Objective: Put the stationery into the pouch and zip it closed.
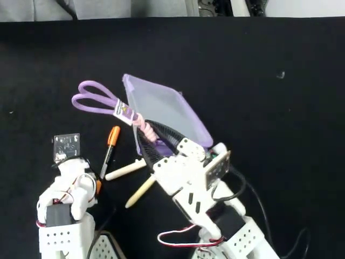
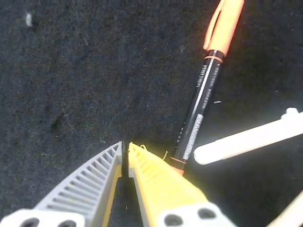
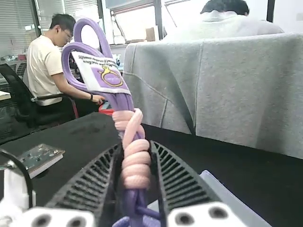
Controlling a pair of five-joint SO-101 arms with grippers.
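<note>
A looped purple cord, its lower part wrapped in pink (image 1: pixel 144 127), is held tilted above the table by my right gripper (image 1: pixel 152 144), which is shut on the wrapped part. In the right wrist view the cord loops rise from between the black fingers (image 3: pixel 90 182). The translucent purple pouch (image 1: pixel 161 106) lies just behind the cord, its edge (image 3: pixel 233 199) beside the gripper. An orange-capped marker (image 1: pixel 110 143), a white pen (image 1: pixel 125 170) and a cream pen (image 1: pixel 140 192) lie on the black table. My left gripper (image 2: pixel 126 160) is shut on nothing, just beside the marker's (image 2: pixel 204 101) butt end.
The left arm (image 1: pixel 66 204) sits folded at the front left, the right arm's body (image 1: pixel 202 189) at the front centre. The white pen (image 2: pixel 251 138) lies by the marker's near end. Black cloth (image 1: pixel 269 81) stretches to the right and back.
</note>
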